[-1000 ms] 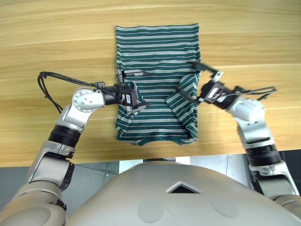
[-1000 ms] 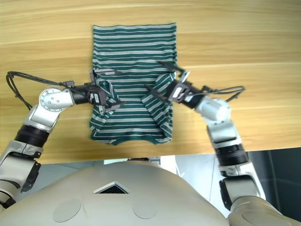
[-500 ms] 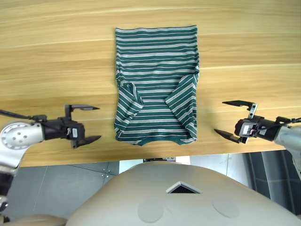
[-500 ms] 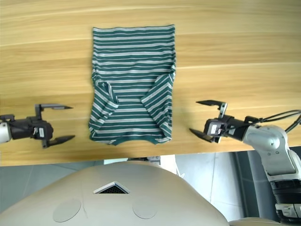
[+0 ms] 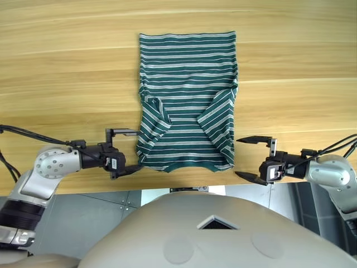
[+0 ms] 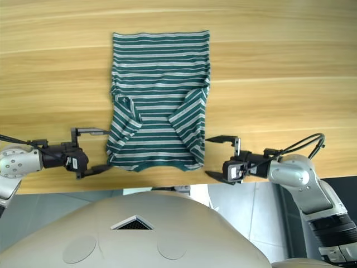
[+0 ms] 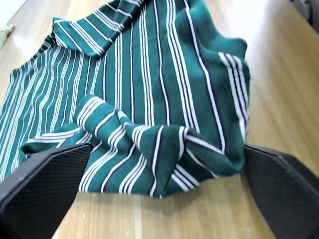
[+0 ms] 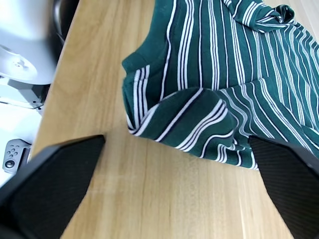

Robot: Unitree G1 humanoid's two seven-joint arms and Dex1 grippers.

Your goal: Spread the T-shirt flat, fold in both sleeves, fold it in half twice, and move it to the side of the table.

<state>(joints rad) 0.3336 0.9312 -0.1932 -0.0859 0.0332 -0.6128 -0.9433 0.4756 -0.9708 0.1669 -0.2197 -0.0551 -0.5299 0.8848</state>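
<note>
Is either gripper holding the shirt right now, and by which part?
Nothing is held. The left gripper and right gripper are open at the shirt's near corners, not clamped on it.

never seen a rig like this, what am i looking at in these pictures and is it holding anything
This is a humanoid robot with two arms, each ending in a two-finger gripper. The two wide pictures look down from its head; the two close ones come from each wrist. A green striped T-shirt, sleeves folded in, lies on a wooden table. The left gripper and right gripper sit open at the shirt's two near corners. Nothing is held.
</note>
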